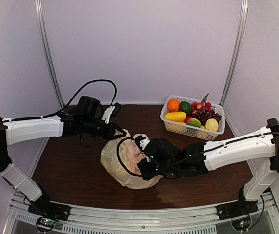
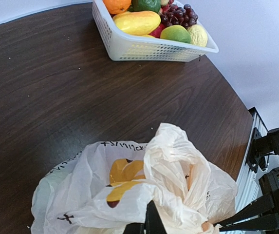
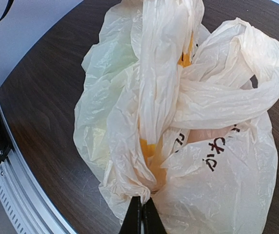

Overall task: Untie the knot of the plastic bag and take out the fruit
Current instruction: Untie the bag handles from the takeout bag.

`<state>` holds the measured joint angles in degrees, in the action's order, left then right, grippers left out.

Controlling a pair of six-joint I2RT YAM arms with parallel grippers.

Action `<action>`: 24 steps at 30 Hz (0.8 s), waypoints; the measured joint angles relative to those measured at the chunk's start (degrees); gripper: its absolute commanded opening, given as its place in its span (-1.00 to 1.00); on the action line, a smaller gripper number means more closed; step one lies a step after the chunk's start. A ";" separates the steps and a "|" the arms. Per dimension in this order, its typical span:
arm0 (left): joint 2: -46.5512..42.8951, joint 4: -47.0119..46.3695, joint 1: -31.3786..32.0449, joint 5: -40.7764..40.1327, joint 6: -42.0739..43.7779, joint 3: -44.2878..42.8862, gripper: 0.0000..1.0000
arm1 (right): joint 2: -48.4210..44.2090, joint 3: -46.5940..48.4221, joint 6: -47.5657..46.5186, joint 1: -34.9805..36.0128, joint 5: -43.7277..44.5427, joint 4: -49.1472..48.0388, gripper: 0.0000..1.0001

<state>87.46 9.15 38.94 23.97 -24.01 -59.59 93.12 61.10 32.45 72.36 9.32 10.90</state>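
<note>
Left gripper [image 2: 148, 220] and right gripper [image 3: 141, 209] each clench bag [image 1: 122, 163] plastic at frame bottom. Pulling slowly apart should loosen the knot [image 3: 176, 100].

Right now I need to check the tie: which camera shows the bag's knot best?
The right wrist view: the knot is close, its twisted handles clear. Left wrist shows only a bunched top; from above, the arms mostly hide it.
</note>
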 measured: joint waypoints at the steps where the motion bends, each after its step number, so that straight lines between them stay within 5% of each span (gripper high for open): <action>1: -0.31 0.02 -0.37 -0.07 0.04 0.04 -1.00 | -0.02 -0.04 0.22 0.07 0.00 -0.09 -1.00; 24: -4.87 0.83 -6.43 -1.20 0.07 1.01 -1.00 | -0.04 -1.84 2.34 1.11 0.11 -1.44 -1.00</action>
<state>82.59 9.98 32.51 22.76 -23.94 -58.59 93.08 59.27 34.79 73.47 9.43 9.45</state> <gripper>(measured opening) 0.006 0.011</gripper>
